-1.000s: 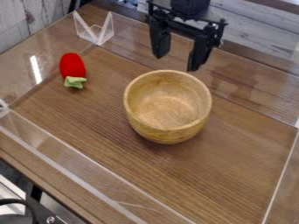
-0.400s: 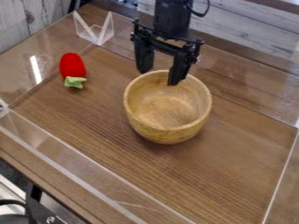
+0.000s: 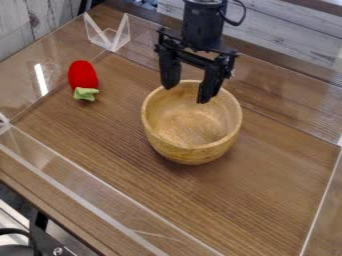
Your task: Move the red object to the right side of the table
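You had the gripper [image 3: 187,88] spread wide and empty over the wooden bowl [image 3: 193,121] while the red object [image 3: 83,78] lay at nine o'clock on the table [image 3: 254,200], seemingly light, rigid and slippery, best pinched across its red middle.

A single camera looks down at a slant from above one near corner of the table [image 3: 267,190], so the wood grain and the clear walls run diagonally across the view. It sits fairly close: the near wall is cut off at the bottom edge, while the far wall and the pale boards behind it fill the top.
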Controlling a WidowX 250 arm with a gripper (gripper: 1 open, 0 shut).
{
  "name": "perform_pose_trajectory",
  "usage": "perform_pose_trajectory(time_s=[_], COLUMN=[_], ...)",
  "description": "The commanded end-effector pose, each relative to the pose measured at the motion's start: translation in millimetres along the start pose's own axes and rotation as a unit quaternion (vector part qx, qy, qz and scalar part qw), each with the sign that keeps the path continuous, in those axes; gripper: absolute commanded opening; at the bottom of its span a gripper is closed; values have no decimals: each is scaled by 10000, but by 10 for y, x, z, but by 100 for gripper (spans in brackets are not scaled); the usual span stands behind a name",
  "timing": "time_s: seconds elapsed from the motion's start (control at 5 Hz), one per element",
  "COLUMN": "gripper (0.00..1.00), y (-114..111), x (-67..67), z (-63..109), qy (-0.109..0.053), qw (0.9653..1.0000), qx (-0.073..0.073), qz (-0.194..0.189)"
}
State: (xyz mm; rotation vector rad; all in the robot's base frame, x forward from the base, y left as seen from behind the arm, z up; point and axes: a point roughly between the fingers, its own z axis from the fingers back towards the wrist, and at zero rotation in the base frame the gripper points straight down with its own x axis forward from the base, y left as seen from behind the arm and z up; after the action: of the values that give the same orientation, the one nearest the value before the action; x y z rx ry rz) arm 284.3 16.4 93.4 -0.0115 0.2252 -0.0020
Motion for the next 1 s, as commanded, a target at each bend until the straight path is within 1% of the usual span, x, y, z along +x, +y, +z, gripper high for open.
perform_pose_trajectory(time_s=[0.0, 0.2, 0.4, 0.6, 0.8], gripper=[100, 100, 100, 100, 100], y=[122, 260, 321, 522, 548], x=[15, 32, 62, 6, -20], z=[19, -46, -155, -188, -249], qy=[-20, -21, 63, -101, -176], qw=[10000, 9999, 9997, 9994, 9997], qx=[27, -2, -13, -19, -20], qz=[-36, 155, 237, 325, 143])
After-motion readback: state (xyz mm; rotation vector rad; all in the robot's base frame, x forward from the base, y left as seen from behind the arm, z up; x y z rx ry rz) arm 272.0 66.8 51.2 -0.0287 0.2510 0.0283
